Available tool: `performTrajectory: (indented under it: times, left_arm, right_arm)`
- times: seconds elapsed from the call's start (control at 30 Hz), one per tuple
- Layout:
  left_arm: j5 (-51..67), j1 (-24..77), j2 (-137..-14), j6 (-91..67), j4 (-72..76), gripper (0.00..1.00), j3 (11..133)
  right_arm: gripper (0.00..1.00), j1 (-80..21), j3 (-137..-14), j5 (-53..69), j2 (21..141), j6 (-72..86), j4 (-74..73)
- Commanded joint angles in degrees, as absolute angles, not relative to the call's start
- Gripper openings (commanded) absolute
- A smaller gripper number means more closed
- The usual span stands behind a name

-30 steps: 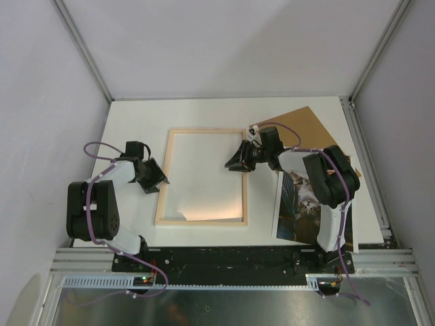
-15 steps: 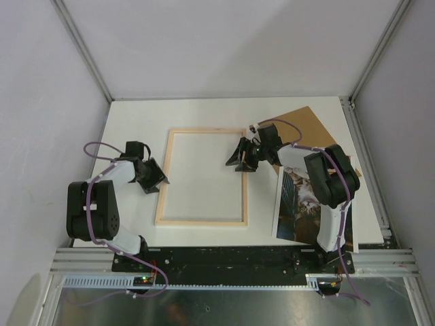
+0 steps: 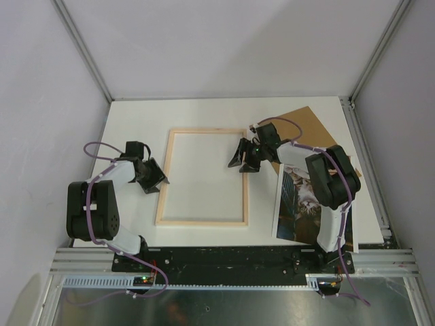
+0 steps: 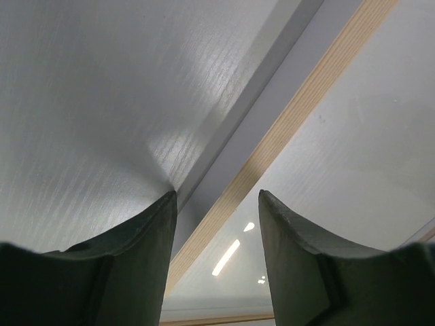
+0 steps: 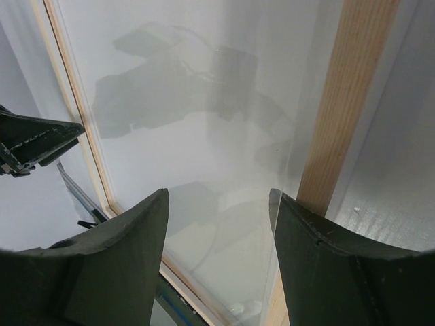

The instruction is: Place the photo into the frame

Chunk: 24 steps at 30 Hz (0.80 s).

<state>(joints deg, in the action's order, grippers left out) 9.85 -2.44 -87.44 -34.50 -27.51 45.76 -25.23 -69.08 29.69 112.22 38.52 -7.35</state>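
Frame [image 3: 200, 222] flat mid-table [image 3: 136, 122], pale-wood back up; thin rectangular rails, grain visible; glossy pane [image 5: 190, 102] mirrors the arm. Photo [image 3: 292, 207], glossy dark cat print, lies flat right of frame, not touching it, partly under right arm. Matte brown board [image 3: 309, 125] skewed behind photo. Left claw [image 4: 217, 197] jaws apart, straddling frame's left rail, clamping nothing. Right claw [image 5: 217, 193] jaws apart over pane by right rail, empty.

The frame [image 3: 204, 131] lies flat, pale-wood back up; the photo [image 3: 293, 207] (cat print) lies right of it.
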Motion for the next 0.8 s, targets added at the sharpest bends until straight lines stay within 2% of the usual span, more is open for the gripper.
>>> performTrajectory:
  times: [0.0, 0.77]
  left_arm:
    - [8.63, -2.60, -88.51, -33.49, -27.77, 0.57, 44.69]
    - [8.25, -2.66, -88.58, -33.56, -27.79, 0.57, 44.38]
  right_arm:
    - [0.66, -25.19, -71.37, 26.28, 108.76, 35.84, -10.60]
    - [0.68, -23.93, -73.12, 15.75, 104.84, 30.22, -19.40]
